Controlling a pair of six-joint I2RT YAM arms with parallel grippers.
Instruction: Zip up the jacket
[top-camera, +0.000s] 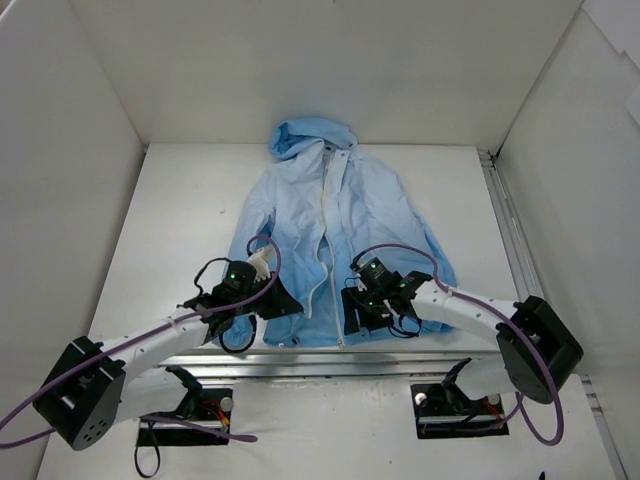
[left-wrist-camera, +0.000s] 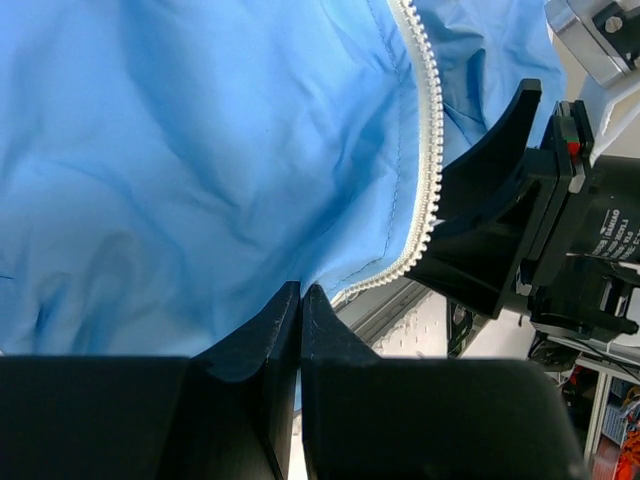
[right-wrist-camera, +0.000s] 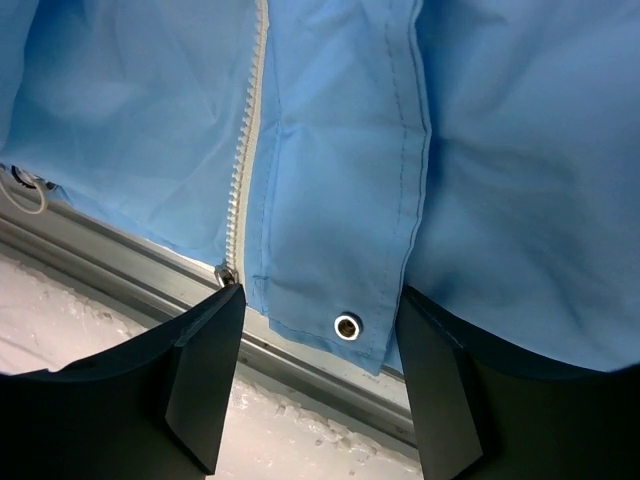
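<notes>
My left gripper (left-wrist-camera: 300, 300) is clenched, its black fingers pressed tip to tip at the hem of the light-blue thin hooded windbreaker jacket (top-camera: 375, 215). A sliver of blue shows in the seam between them, so I take it to be pinching the hem of the left panel, close to the front opening. My right gripper (right-wrist-camera: 320, 297) is released: its jaws stand apart astride the hem of the other panel, with nothing clamped between them. One finger sits just beside the small metal end piece (right-wrist-camera: 227, 273) at the foot of the white toothed zipper strip (right-wrist-camera: 243, 150). The other finger is past a round silver snap (right-wrist-camera: 347, 325) in the hem corner.

The jacket lies spread on the white table (top-camera: 180, 200), front up. Its hood (top-camera: 305, 135) is on the far side from me, and its hem reaches the grey metal rail (right-wrist-camera: 90, 245) at the near edge. From above, the two front panels lie parted down the middle, so I judge the zipping not begun. The zipper halves have yet to be mated at the bottom and the slider run up to the collar.

I cannot find the slider or its pull tab in any view. The metal end piece is too small for me to say whether it is pin or box. In the overhead view both grippers cover the hem near the opening.
</notes>
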